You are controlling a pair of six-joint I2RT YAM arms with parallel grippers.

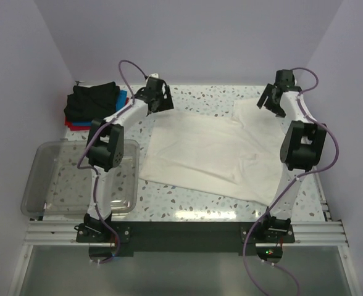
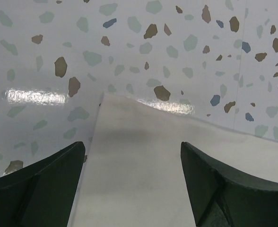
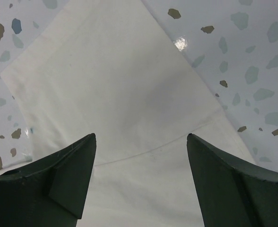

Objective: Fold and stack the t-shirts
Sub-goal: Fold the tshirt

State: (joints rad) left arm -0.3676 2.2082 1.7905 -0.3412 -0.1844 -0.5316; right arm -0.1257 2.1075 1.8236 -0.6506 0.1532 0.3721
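1. The white t-shirt [image 1: 209, 151] is lying spread out on the middle of the speckled table [image 1: 194, 206], between the two arms. Its long axis is running roughly left to right across the table.
2. One straight edge is facing the left arm. At the far right, a sleeve-shaped flap is pointing toward the far right corner.
3. The cloth is looking soft and matte, plain white on the side showing, with shallow creases crossing it. The near edge is slanting down toward the right.
4. The left gripper [image 1: 153, 103] is hovering over the shirt's far left corner. In the left wrist view, its dark fingers [image 2: 44, 184] are standing wide apart, holding nothing, with the pointed corner of the shirt [image 2: 153, 179] lying flat beneath them.
5. The right gripper [image 1: 269, 102] is hanging over the sleeve flap. In the right wrist view, its jaws are likewise spread and holding nothing above the cloth [image 3: 125, 94], where a curved seam is crossing the fabric.
6. At the far left, a folded stack is sitting with a black t-shirt [image 1: 95, 98] on top, a blue one [image 1: 123, 95] peeking out, and a red one [image 1: 76, 125] underneath.
7. A clear plastic tub [image 1: 45, 148], rectangular with rounded corners, is sitting at the near left, just beside the left arm.
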